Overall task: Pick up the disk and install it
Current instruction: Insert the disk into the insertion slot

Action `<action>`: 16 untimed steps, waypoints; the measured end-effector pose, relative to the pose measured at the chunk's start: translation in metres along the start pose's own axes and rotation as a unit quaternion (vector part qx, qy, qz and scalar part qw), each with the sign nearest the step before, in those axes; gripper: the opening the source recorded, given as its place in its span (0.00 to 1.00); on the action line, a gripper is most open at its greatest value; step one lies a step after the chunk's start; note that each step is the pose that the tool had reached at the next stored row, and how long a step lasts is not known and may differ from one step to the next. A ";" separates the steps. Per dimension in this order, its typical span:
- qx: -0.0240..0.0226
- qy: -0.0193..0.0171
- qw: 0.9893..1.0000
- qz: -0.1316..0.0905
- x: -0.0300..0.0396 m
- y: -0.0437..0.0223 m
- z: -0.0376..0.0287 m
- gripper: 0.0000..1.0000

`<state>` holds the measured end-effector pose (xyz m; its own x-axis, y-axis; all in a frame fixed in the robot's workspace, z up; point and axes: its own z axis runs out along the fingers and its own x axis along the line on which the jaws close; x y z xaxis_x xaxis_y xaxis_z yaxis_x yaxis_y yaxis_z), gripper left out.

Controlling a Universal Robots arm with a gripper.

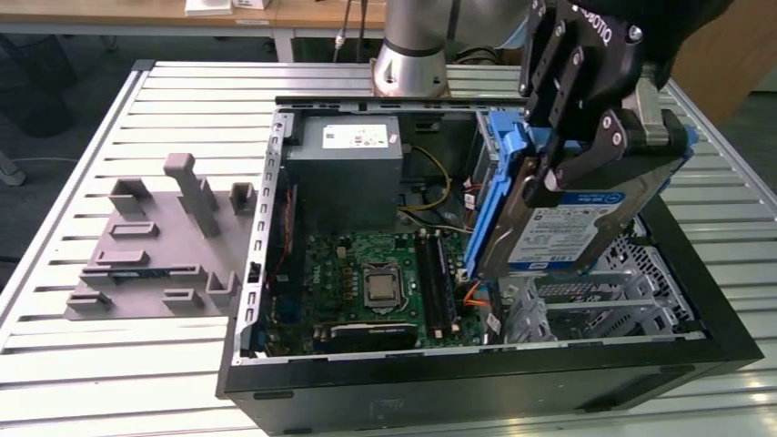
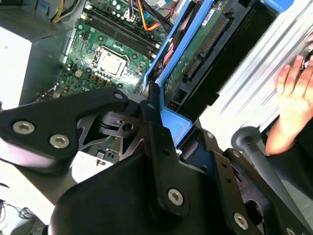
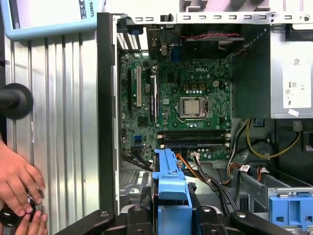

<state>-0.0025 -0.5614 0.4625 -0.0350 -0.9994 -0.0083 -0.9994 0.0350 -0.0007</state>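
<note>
Exterior view has the disk point(image 1: 570, 223) in my gripper point(image 1: 595, 150), lifted over the open computer case point(image 1: 486, 382). My fingers are closed onto its broad faces, so it hangs steeply tilted with its blue-and-white label facing outward. Its blue bracket point(image 1: 498, 196) runs down the edge that faces the inside of the case. The lower end of the disk sits low over the case's grey drive cage point(image 1: 607, 300), but I cannot tell whether it touches the cage. In the second wrist view the disk's green circuit-board underside and its connector face my camera, with the bracket crossing just in front of my black finger links. Beneath the disk, on the floor of the case, lies the motherboard point(image 1: 377, 273) with the processor in its socket point(image 3: 193, 106) and the memory slots beside it. Orange and black cables point(image 3: 195, 171) trail across the case floor between the board and the cage, close under the bracket's tip in the first wrist view. The grey power supply box point(image 1: 346, 168) fills the case's far corner, well apart from the disk. Another grey cage with a blue latch point(image 3: 293, 210) sits inside the case near the bracket. The case stands on a slatted table point(image 1: 73, 364). Outside the case wall, a grey fixture point(image 1: 158, 246) with upright posts rests on the slats. A person's hand point(image 3: 17, 181) lies on the table just outside the opposite case wall, beside a black round post.
</note>
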 end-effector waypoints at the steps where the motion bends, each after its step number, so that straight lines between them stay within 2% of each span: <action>1: 0.000 0.000 1.000 0.000 0.0020 -0.0003 0.0005 0.37; 4: 0.000 0.000 1.000 0.000 0.0059 -0.0029 0.0016 0.37; 7: 0.000 0.000 1.000 0.000 0.0074 -0.0090 0.0027 0.37; 16: 0.000 0.000 1.000 0.000 0.0076 -0.0323 0.0059 0.37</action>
<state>0.0295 -0.5701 0.4566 -0.0350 -0.9994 -0.0074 -0.9994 0.0350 -0.0007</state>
